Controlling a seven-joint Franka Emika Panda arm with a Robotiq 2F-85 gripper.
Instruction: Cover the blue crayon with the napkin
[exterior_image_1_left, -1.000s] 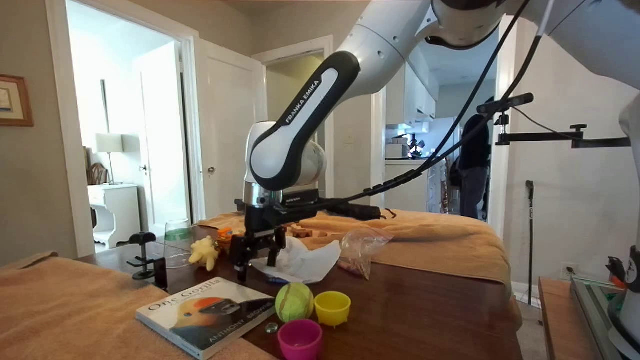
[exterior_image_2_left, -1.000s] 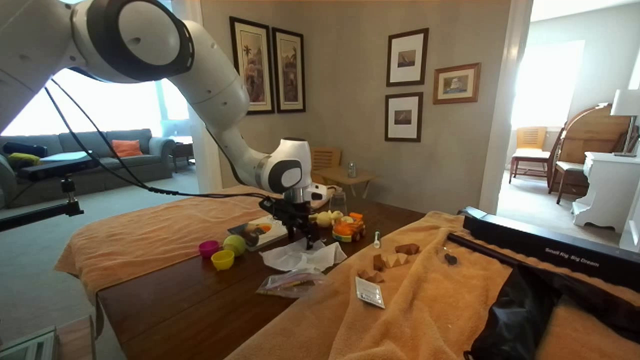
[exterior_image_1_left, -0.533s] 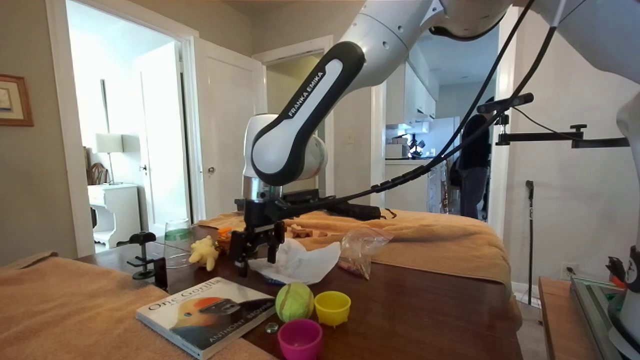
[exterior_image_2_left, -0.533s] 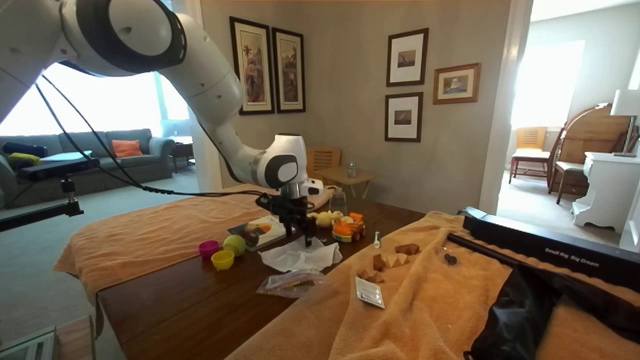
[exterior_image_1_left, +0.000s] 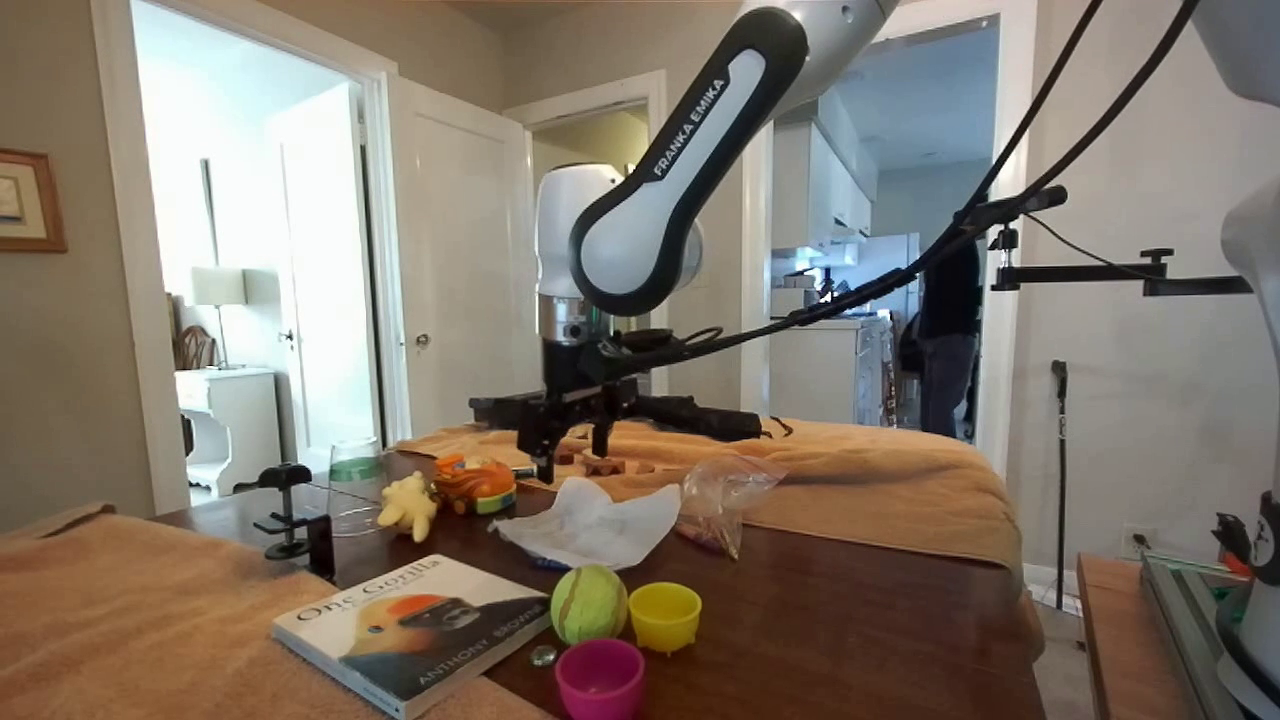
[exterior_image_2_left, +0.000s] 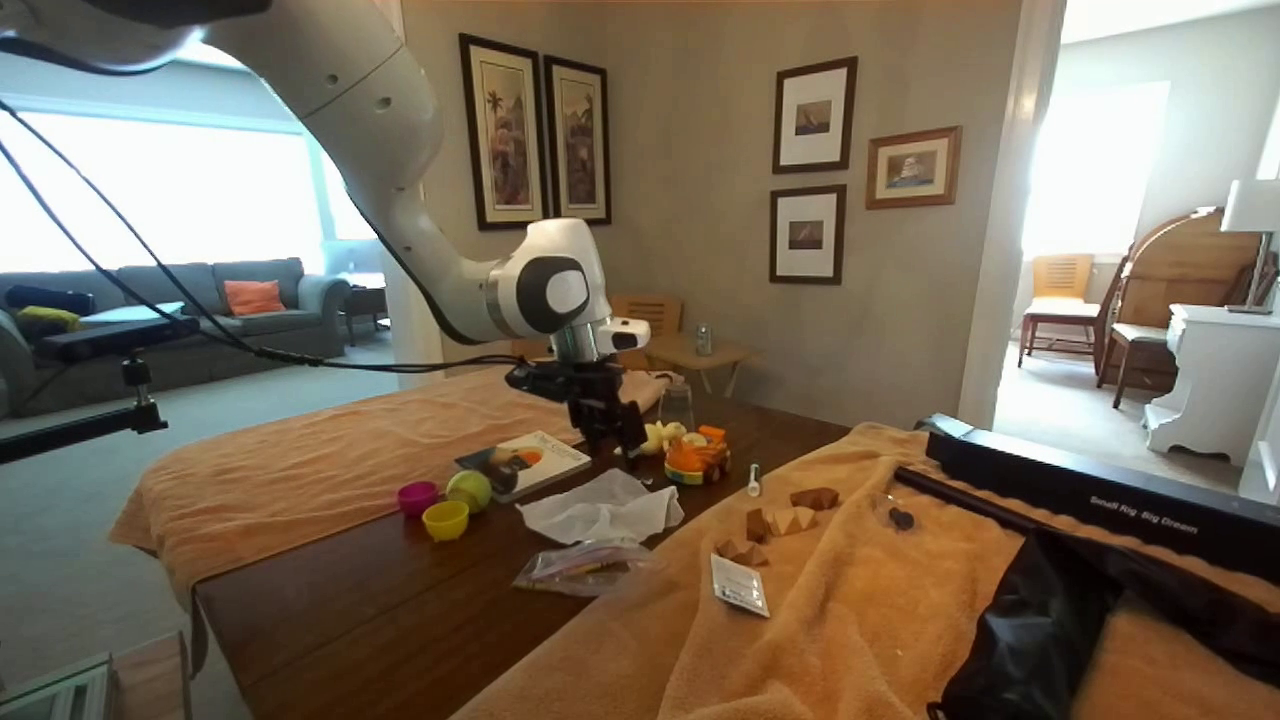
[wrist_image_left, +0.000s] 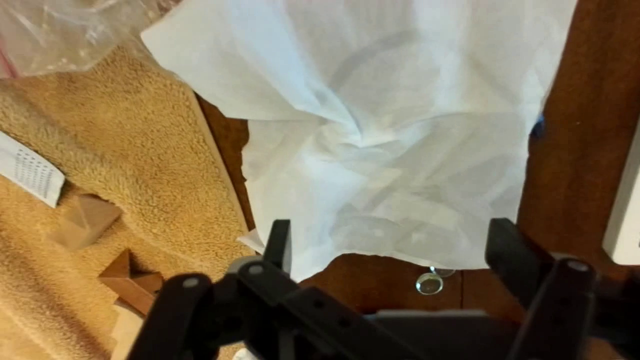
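Your gripper (wrist_image_left: 387, 245) hangs clear of the napkin (wrist_image_left: 390, 165), fingers (wrist_image_left: 276, 245) spread wide and holding nothing, presumably so the napkin can lie loose on the table (exterior_image_1_left: 850, 620). The blue crayon (wrist_image_left: 537, 126) seems mostly underneath, its end peeking out, so 1 tug may remain.

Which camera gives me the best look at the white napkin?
The wrist view: it looks down on the napkin, large and with creases clear, though the picture's top edge crops it. Both exterior views show it smaller and at a slant, but uncropped.
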